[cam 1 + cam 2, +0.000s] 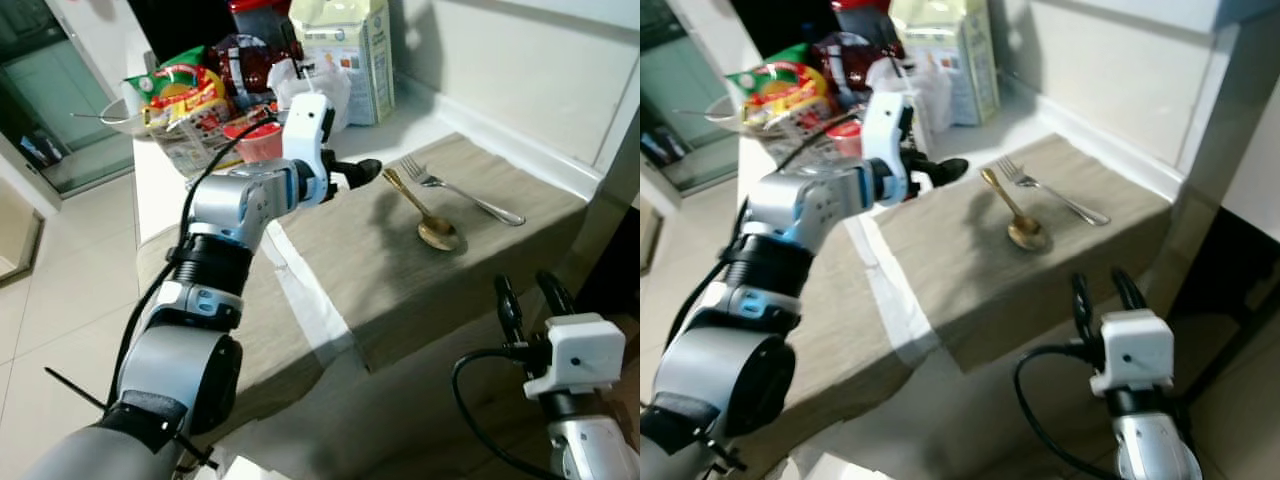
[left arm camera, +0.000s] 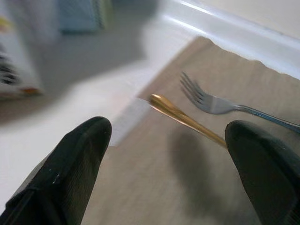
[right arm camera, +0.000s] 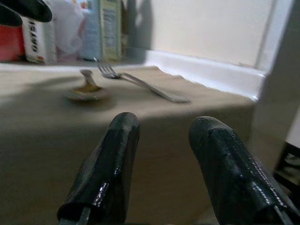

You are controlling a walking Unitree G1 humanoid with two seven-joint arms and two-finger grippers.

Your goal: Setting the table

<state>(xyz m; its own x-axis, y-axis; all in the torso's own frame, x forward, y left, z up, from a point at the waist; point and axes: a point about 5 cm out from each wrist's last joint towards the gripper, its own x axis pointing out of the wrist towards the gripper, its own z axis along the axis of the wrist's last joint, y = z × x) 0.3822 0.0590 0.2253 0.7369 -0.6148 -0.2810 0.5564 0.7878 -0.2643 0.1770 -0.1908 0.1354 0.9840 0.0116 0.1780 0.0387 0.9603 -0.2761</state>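
Gold spoon (image 1: 424, 217) lies flat on the beige placemat (image 1: 400, 270), bowl toward me and the near edge, handle running away toward the clutter at the back. Just beside it, on its right, a silver fork (image 1: 462, 194) lies at an angle, tines close to the spoon's handle tip.

I see my left gripper (image 2: 164, 154) hovering just above the mat's far left corner, fingers spread wide and empty. Through its wrist camera the spoon's handle end sits straight ahead between the two black fingertips (image 2: 75, 154), and the spoon's long axis runs slantwise, more across my reach than in line with it. This arm is clearly the nearer one.

My right gripper (image 1: 528, 295) waits low by the table's near edge, fingers parted, holding nothing.

Behind the mat stand a carton (image 1: 345, 55) and snack bags (image 1: 175, 95); what the blurred red container there holds I can't make out.
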